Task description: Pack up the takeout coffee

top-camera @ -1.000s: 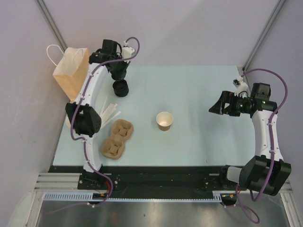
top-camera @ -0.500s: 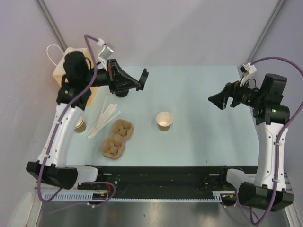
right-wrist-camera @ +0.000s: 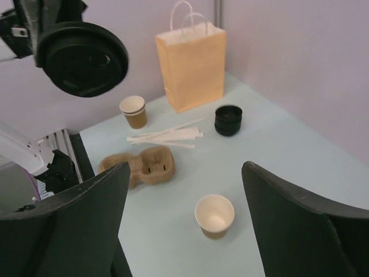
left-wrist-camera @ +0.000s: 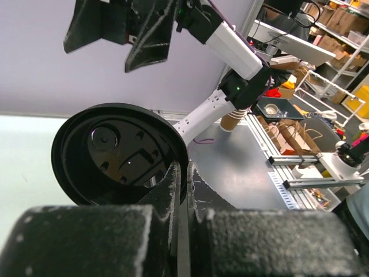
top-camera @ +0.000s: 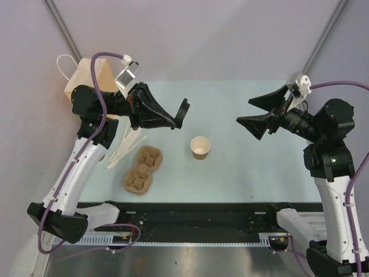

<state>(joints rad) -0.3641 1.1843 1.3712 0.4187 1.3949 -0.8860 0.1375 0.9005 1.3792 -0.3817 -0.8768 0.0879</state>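
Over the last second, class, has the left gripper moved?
Yes: the left gripper, clamping a round black plastic lid, has swung rightward toward the lidless tan paper cup.

From the top camera, my left arm (top-camera: 76, 167) all but covers the small paper cup (right-wrist-camera: 132, 111) beside the paper bag (top-camera: 81, 75). The left gripper (top-camera: 177, 117) blocks the stack of black lids (right-wrist-camera: 229, 120). Only the right wrist camera shows me those two. On the left wrist camera, my own fingers (left-wrist-camera: 86, 242) are a blurred dark mass hiding the lower rim of the black lid (left-wrist-camera: 118, 153). The right gripper (right-wrist-camera: 185, 173) has both fingers (right-wrist-camera: 69, 219) cut off by the top edge. I can't tell whether the white sticks (right-wrist-camera: 167, 137) are straws or stirrers.
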